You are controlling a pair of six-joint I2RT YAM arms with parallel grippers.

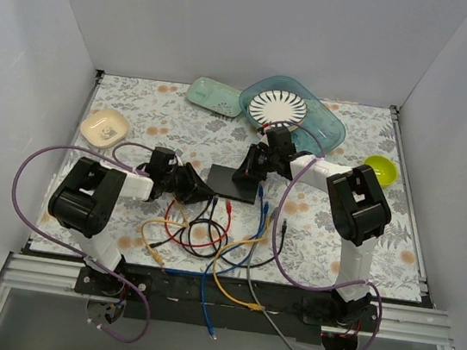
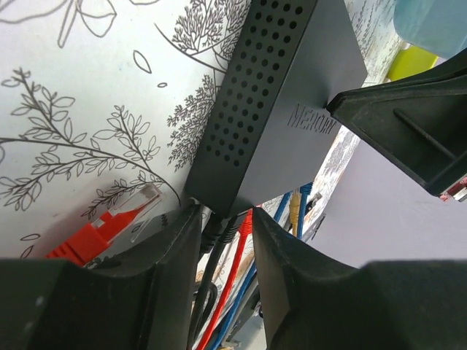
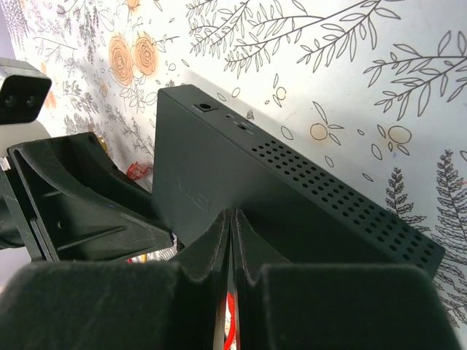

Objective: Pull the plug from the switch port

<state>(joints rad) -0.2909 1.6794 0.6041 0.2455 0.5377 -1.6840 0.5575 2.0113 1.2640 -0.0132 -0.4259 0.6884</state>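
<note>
The switch (image 1: pixel 234 184) is a flat black box lying mid-table; it also shows in the left wrist view (image 2: pixel 284 109) and the right wrist view (image 3: pixel 292 197). My left gripper (image 1: pixel 200 190) is at its near left corner. In the left wrist view the left gripper (image 2: pixel 224 216) has its jaws part open around a black plug (image 2: pixel 217 227) seated in the switch's socket edge, with a red cable (image 2: pixel 237 255) beside it. My right gripper (image 1: pixel 252 165) is shut, and its closed fingertips (image 3: pixel 232 216) press on the switch's top.
A tangle of red, yellow, blue and black cables (image 1: pixel 207 237) runs from the switch toward the near edge. A loose red plug (image 2: pixel 87 237) lies beside the left gripper. A striped plate in a blue tray (image 1: pixel 328 123), a teal dish (image 1: pixel 214 96), a green bowl (image 1: pixel 379 169) and a cream bowl (image 1: pixel 104 126) stand behind.
</note>
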